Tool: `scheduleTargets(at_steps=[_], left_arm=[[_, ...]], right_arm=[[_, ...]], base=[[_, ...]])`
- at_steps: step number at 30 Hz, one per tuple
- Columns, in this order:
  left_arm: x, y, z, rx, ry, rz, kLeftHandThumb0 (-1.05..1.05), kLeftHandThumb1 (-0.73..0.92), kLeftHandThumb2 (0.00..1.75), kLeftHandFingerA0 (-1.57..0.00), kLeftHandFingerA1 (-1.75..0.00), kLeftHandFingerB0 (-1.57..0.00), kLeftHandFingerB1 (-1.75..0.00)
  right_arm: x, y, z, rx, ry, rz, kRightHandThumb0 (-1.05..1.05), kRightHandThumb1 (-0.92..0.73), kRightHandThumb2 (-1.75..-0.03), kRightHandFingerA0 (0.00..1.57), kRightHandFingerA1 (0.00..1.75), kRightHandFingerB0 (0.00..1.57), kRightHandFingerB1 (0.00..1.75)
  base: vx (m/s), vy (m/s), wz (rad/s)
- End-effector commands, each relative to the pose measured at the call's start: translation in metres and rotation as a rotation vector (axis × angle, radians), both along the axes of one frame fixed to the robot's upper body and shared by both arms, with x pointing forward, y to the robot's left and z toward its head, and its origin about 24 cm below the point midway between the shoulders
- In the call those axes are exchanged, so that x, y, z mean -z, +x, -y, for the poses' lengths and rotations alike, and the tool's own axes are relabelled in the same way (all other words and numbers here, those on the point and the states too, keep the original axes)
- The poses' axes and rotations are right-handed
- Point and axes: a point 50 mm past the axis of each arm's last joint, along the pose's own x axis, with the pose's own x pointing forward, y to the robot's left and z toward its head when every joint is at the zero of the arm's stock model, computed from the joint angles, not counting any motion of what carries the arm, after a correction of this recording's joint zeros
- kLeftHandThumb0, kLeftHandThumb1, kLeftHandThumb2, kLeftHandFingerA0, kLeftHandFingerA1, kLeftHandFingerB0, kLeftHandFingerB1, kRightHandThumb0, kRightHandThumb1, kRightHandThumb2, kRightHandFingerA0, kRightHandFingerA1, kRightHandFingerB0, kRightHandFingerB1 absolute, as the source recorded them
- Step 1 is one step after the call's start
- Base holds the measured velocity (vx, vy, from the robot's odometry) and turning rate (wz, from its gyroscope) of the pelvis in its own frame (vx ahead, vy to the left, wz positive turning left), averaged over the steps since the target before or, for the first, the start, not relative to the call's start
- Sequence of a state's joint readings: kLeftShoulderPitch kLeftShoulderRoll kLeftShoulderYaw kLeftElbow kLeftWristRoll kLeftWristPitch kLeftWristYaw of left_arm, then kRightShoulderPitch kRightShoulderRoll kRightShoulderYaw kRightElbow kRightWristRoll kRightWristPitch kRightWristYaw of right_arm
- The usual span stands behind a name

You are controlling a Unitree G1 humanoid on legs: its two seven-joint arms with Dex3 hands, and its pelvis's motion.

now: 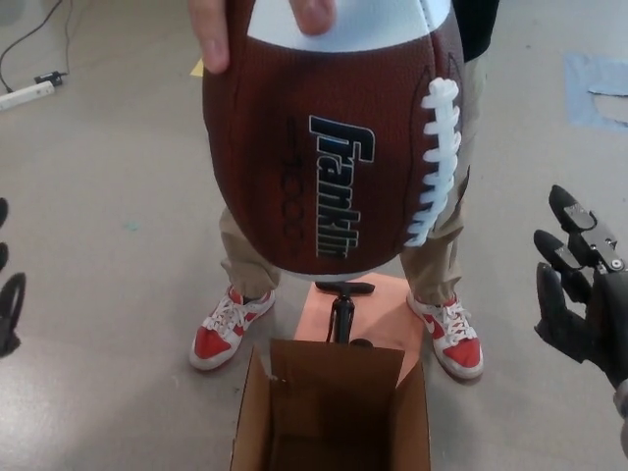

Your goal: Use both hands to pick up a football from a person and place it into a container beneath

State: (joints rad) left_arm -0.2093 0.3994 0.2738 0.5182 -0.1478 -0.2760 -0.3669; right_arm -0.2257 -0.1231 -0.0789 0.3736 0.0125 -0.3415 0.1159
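Hanging football (pixel 334 147) above open box (pixel 332 412); right hand (pixel 579 294) spread wide, left hand (pixel 8 294) unclear at edge.

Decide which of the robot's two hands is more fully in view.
The right hand, whose fingers and palm show; of the left hand only fingertips show at the picture's edge.

Indoor lab or workshop space. Indicators: bare grey concrete floor (pixel 118 294); white power strip (pixel 27 95) with black cable lying on it; grey tape patch (pixel 594 88) stuck down; black hand pump (pixel 343 312) standing behind an open brown cardboard box (pixel 332 412).
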Motion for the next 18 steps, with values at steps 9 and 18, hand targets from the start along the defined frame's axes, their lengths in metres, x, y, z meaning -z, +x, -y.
scheduleTargets(at_steps=[9, 18], left_arm=[[-0.087, -0.05, 0.099, 0.451, -0.129, 0.42, -0.9, 0.79, 1.13, -0.07, -0.2, -0.07, -0.17], [-0.092, -0.047, 0.135, 0.43, -0.161, 0.44, -0.84, 0.79, 1.15, -0.08, -0.32, -0.07, -0.27]], right_arm=[[-0.101, -0.064, -0.06, -0.308, 0.098, 0.426, -0.98, -0.82, -1.16, 0.14, 0.24, 0.03, 0.15], [-0.109, -0.061, -0.08, -0.358, 0.136, 0.417, -1.02, -0.83, -1.15, 0.07, 0.18, 0.0, 0.14]], base=[[0.0, 0.0, 0.0], [0.0, 0.0, 0.0]])
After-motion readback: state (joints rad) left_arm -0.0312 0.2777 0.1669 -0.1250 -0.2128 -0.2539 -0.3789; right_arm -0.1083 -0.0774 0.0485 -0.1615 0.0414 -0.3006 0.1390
